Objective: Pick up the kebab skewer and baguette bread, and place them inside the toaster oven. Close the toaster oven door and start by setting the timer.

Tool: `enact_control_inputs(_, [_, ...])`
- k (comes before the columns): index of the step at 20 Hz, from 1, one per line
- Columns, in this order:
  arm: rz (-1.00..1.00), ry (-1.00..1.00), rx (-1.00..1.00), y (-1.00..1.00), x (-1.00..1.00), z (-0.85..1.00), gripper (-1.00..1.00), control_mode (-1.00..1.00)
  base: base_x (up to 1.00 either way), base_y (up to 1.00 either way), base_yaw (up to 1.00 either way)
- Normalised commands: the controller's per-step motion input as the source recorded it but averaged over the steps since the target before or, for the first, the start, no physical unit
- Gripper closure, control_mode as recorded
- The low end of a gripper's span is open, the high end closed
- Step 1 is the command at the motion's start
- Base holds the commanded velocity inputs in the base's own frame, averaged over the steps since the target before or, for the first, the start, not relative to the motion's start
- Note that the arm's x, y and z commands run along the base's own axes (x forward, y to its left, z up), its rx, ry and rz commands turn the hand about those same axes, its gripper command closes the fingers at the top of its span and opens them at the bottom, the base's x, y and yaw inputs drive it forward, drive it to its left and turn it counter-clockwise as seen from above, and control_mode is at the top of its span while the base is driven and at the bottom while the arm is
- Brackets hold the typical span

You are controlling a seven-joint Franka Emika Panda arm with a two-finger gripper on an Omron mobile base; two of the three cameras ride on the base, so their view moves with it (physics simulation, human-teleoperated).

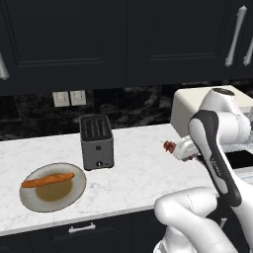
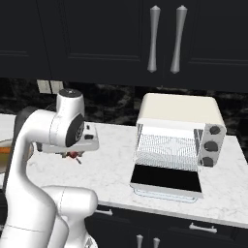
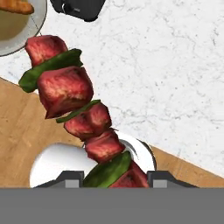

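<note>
Tool (image 3: 114, 178) clamped on the kebab skewer (image 3: 74, 105): in the hand view the skewer runs up from between the two dark finger tips, red meat chunks alternating with green pepper slices. I count about five meat chunks and three or four green pieces; the lowest ones are partly hidden at the tips. In the left base view the skewer (image 1: 169, 146) pokes out left of the hand, held up off the counter (image 1: 138, 168). In the right base view it shows as a small red bit (image 2: 73, 155) under the hand, above the counter (image 2: 111, 164).

One small dark-grey slot toaster (image 1: 96, 142) stands on the counter, left of the tool; its lower edge also shows at the top of the hand view (image 3: 78, 8).

One plate (image 1: 74, 190) sits near the counter's front left edge, with one baguette bread (image 1: 48, 180) lying across it. Plate rim (image 3: 37, 26) and baguette end (image 3: 15, 5) are in the hand view's top left corner.

One toaster oven (image 2: 179, 116) sits on the counter well to the right of the tool. Toaster oven door (image 2: 165, 179) is folded down flat, wire rack (image 2: 167, 145) visible inside. Three knobs (image 2: 210, 146) are stacked on its right front.

Two wall outlets (image 1: 69, 98) sit on the backsplash behind the slot toaster. Dark upper cabinets (image 2: 97, 38) have two silver handles (image 2: 167, 38) in the right base view.
</note>
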Motion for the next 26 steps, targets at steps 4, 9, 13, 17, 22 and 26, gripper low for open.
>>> enact_control_inputs(4, [-0.37,0.01,0.00,-1.00,-0.11,0.25,1.00,-1.00,0.00,0.00,0.00])
enact_control_inputs(9, [-0.24,0.00,0.00,-1.00,-0.02,0.12,1.00,-1.00,0.00,0.00,0.00])
enact_control_inputs(13, [0.02,-0.14,0.00,-0.91,-0.15,0.04,1.00,-1.00,0.00,0.00,0.00])
enact_control_inputs(17, [0.07,-0.17,-0.03,-0.50,0.00,0.00,1.00,-1.00,0.00,0.00,0.00])
enact_control_inputs(22, [0.01,-0.05,-0.02,-0.21,0.36,0.00,1.00,-1.00,0.00,0.00,0.00])
enact_control_inputs(26, [0.00,0.00,-0.01,0.00,0.16,-0.03,1.00,-1.00,0.00,0.00,0.00])
